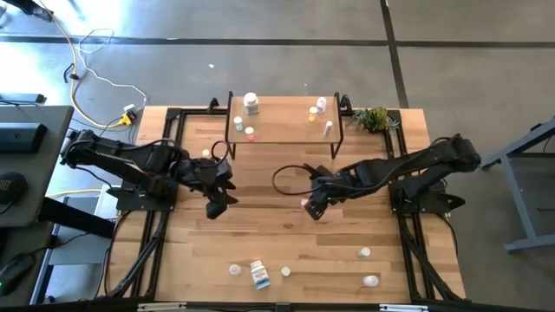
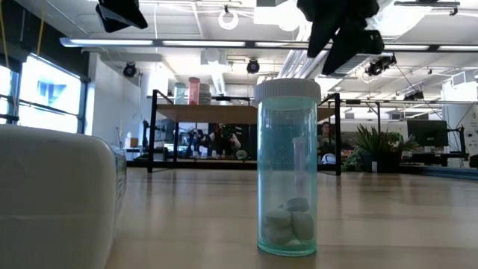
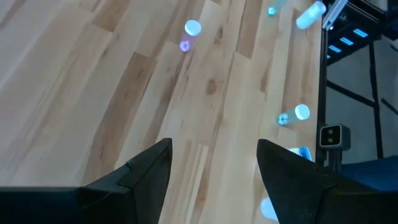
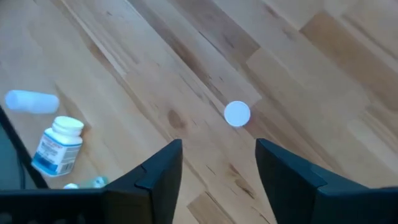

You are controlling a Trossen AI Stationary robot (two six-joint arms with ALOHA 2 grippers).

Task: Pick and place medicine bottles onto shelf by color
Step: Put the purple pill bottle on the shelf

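A small white-capped bottle (image 4: pixel 237 114) stands just beyond the right pincer's (image 4: pixel 217 163) open, empty fingers.

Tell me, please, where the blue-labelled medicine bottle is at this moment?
In the high view the blue-labelled bottle lies on the table's near edge, left of centre, between two small bottles.

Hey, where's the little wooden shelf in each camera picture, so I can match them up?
High view: shelf at the table's far edge, centre.
Low view: in the background, behind the clear bottle.
Left wrist view: not in it.
Right wrist view: not in it.
Shared landmark: green plant beside the shelf, also in the low view.
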